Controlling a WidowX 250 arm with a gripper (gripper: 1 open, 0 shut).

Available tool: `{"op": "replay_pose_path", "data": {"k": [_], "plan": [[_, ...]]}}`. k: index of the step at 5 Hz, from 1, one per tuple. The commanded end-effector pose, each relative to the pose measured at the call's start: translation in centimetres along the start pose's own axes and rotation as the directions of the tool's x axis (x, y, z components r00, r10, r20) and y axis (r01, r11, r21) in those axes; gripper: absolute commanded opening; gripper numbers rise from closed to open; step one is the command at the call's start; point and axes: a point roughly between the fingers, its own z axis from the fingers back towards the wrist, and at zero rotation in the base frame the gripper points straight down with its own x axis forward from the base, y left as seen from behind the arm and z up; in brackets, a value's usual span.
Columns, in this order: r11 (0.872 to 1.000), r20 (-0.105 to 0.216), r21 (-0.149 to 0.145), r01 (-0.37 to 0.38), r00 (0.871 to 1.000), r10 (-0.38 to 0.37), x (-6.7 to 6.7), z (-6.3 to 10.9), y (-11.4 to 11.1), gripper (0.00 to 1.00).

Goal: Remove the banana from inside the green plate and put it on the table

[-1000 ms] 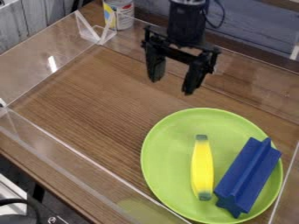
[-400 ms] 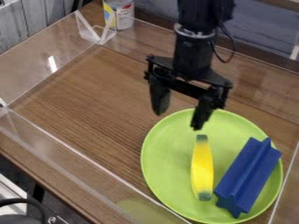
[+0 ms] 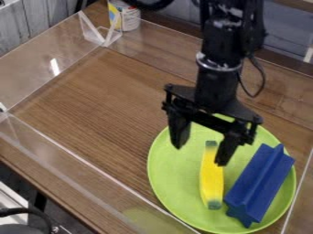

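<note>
The yellow banana (image 3: 213, 182) lies lengthwise inside the lime-green plate (image 3: 169, 169) at the table's near right. Beside it, to the right, a blue ridged block (image 3: 261, 186) also rests in the plate. My black gripper (image 3: 207, 143) hangs over the plate's far half, just above the banana's far end, its fingers (image 3: 181, 133) spread open with nothing between them. The banana's far tip is partly hidden behind the fingers. The brown wood-grain table (image 3: 104, 101) stretches to the left.
Clear acrylic walls (image 3: 49, 137) border the table on the left and near sides. A white and yellow container (image 3: 123, 14) stands beyond the far wall. A clear bracket (image 3: 95, 32) sits at the far left corner.
The gripper has come from the far side of the table toward the plate and lower, staying open. It now stands over the banana's far end. Banana and block have not moved.
</note>
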Motion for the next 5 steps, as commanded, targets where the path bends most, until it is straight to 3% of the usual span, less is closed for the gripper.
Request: {"op": "replay_pose_path", "data": {"k": [1, 2, 3, 4, 5], "plan": [[0.997, 0.075, -0.045, -0.061, 0.995, 0.065, 0.2, 0.3, 0.0, 1.00], [0.992, 0.098, -0.070, -0.105, 0.989, 0.111, 0.7, -0.2, 0.6, 1.00], [0.978, 0.115, -0.097, -0.187, 0.974, 0.197, 1.4, -0.4, 1.6, 1.00], [0.948, 0.132, -0.129, -0.289, 0.943, 0.306, 2.2, -0.8, 2.2, 1.00], [0.942, 0.136, -0.130, -0.310, 0.935, 0.326, 2.6, -1.6, 2.2, 1.00]]}}
